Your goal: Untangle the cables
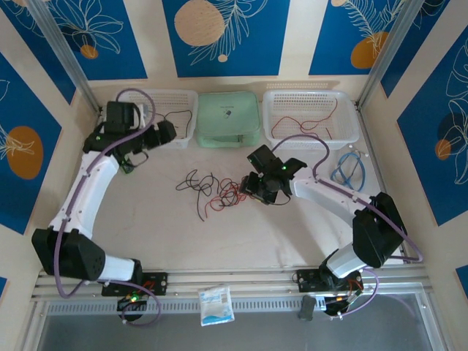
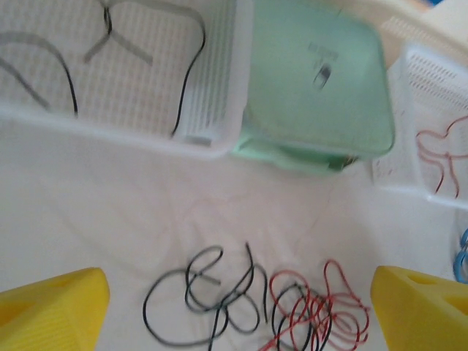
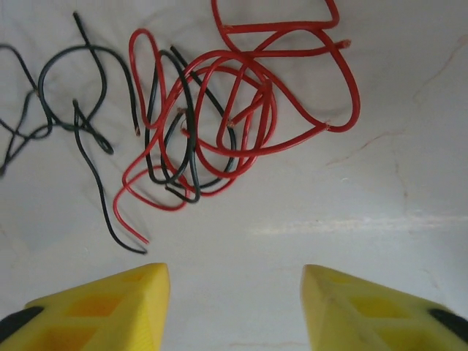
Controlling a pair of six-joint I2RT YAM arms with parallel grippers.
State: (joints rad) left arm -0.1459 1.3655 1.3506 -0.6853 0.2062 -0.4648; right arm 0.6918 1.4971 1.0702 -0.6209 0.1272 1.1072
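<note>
arms: two, each with one gripper
baskets: two white ones at the far edge of the table (image 1: 146,234), the left basket (image 1: 172,93) and the right basket (image 1: 349,110), with one green box (image 1: 229,117) between them
blue coil: one (image 1: 349,168), just in front of the right basket
cables on the table: one tangle (image 1: 212,191) of red cables (image 3: 278,29) and black cables (image 3: 95,48); the strands cross too much to count
cables in the baskets: at least two dark strands (image 2: 191,69) in the left basket; one red strand (image 1: 311,121) in the right basket, as far as i can tell
left gripper (image 2: 238,289): yellow fingers wide apart, nothing between them; in the top view it sits by the left basket, well apart from the tangle
right gripper (image 3: 232,281): fingers parted with bare table between them, gripping nothing; the tangle lies just ahead of the fingertips, not touching, the red clump ahead of the gap and a little to the left
long axis: in the top view the tangle runs left to right across the middle of the table, black at the left end, red at the right end beside the right gripper
loose ends: in the right wrist view one red end and one black end trail back toward the fingers
</note>
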